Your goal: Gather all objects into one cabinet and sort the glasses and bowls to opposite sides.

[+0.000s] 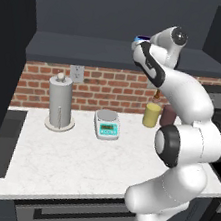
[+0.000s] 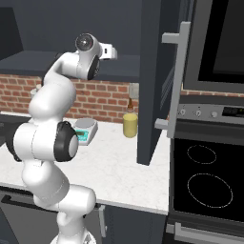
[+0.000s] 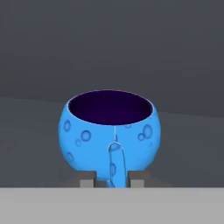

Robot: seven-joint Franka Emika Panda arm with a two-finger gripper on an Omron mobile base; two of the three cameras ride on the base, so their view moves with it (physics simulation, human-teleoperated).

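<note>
A squat bright-blue cup point(image 3: 109, 133) with a dark inside stands upright on the flat dark shelf point(image 3: 30, 144) of the wide dark grey wall cabinet point(image 1: 67, 45). Its small handle faces me. My gripper point(image 3: 112, 180) is at the cup's base, and its two fingertips point(image 3: 87, 179) are closed in on either side of the handle. In the left base view my arm reaches up into the cabinet, and a sliver of the blue cup point(image 1: 140, 38) shows just past the hand. In the right base view the hand point(image 2: 110, 51) points into the shelf space.
On the white counter point(image 1: 74, 162) below stand a paper towel holder point(image 1: 61, 105), a kitchen scale point(image 1: 106, 124), a yellow bottle point(image 1: 151, 114) and a dark red jar point(image 1: 168, 114). An open dark cabinet door point(image 2: 152, 81) hangs right of the arm. A stove point(image 2: 205, 181) lies further right.
</note>
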